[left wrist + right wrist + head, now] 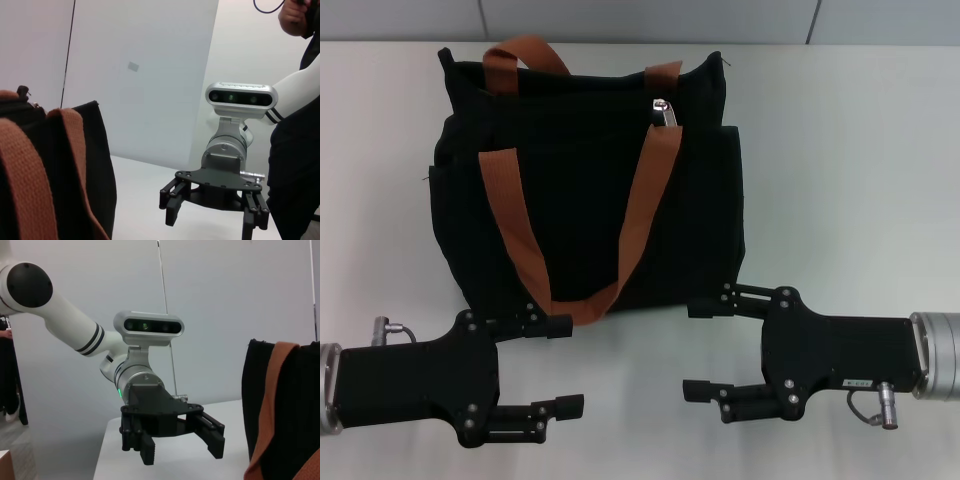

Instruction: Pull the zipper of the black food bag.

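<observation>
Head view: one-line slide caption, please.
Both open end effectors, left and right, wait near a black bag whose zipper pull is untouched.

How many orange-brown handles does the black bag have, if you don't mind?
2: the near handle drapes down the black food bag's front; the far handle arches over its back edge.

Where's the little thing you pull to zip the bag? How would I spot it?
Find the big black food bag standing on the white table, beyond both grippers. Look along its top edge, where the nearer orange-brown strap climbs up on the robot's right. The zipper hangs just above that strap: small, silver and shiny, the only metal bit among black cloth and orange webbing.
</observation>
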### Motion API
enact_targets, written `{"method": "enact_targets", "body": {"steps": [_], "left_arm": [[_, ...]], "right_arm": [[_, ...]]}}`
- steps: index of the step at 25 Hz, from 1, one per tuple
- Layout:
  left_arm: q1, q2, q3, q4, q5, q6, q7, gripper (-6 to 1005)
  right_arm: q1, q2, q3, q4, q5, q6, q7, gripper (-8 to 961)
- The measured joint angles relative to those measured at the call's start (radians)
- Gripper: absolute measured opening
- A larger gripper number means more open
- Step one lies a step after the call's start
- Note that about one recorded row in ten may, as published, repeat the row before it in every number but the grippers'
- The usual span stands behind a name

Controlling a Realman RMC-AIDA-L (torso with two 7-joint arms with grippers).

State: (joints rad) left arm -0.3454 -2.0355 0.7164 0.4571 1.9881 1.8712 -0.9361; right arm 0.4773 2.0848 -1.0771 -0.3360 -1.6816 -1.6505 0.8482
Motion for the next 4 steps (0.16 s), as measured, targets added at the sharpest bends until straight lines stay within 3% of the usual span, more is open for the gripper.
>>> {"method": "enact_targets", "body": {"steps": [4], "left_arm": [[0.000, 0.000, 0.000, 0.000, 0.000, 0.005, 0.001, 793]], "right_arm": [[0.000, 0.001, 0.000, 0.000, 0.003, 0.001, 0.000, 810]]}}
